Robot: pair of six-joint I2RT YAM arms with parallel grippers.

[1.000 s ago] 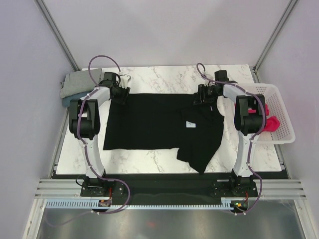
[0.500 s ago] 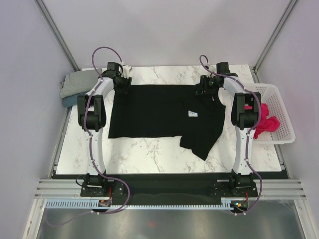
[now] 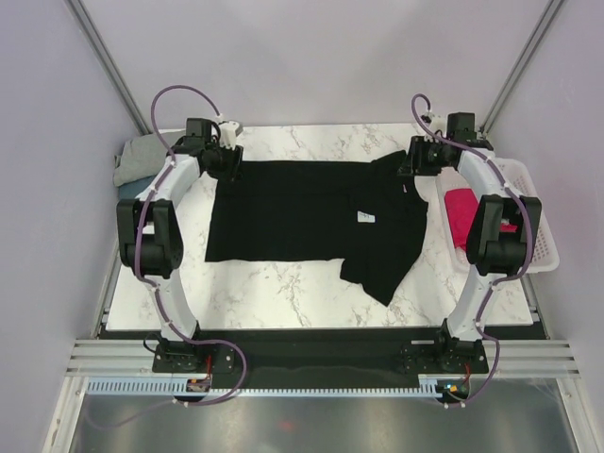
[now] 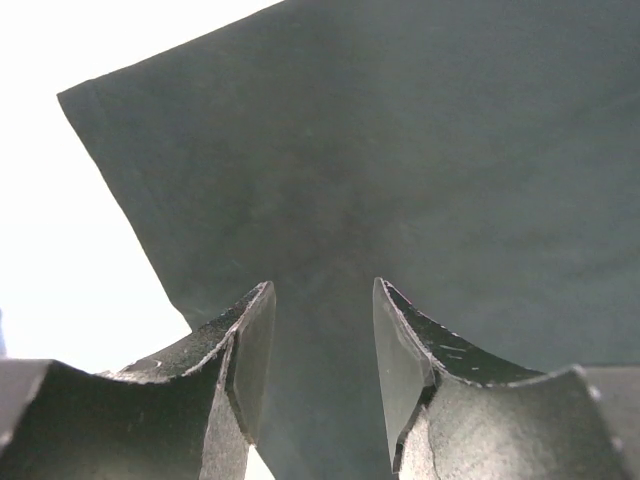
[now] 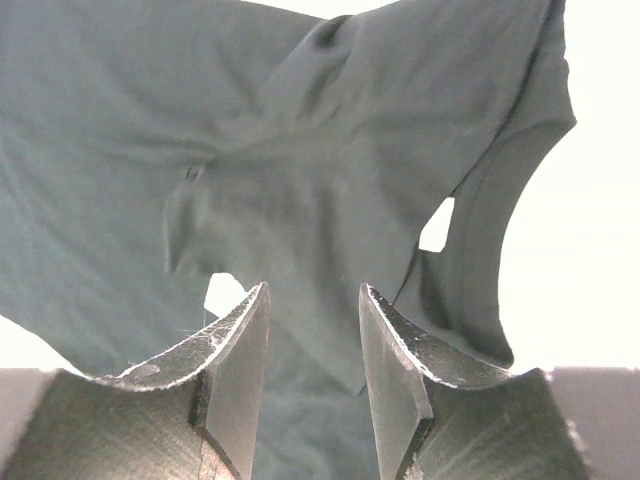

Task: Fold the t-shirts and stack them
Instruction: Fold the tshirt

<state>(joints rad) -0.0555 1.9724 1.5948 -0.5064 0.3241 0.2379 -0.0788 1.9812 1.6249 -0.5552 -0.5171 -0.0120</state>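
From above, shows the black t-shirt (image 3: pixel 302 212) spread on the table (image 3: pixel 283 283), white tag (image 3: pixel 362 217) up, near right part folded over. Only from the wrists, shows both claws spread: left claw (image 4: pixel 320 330) over flat cloth, right claw (image 5: pixel 312 340) over rumpled folds.

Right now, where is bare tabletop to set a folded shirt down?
Bare marble table runs between the black cloth t-shirt and the near edge, widest near-left. Crowded: grey cloth shirt far-left, white plastic mesh basket right.
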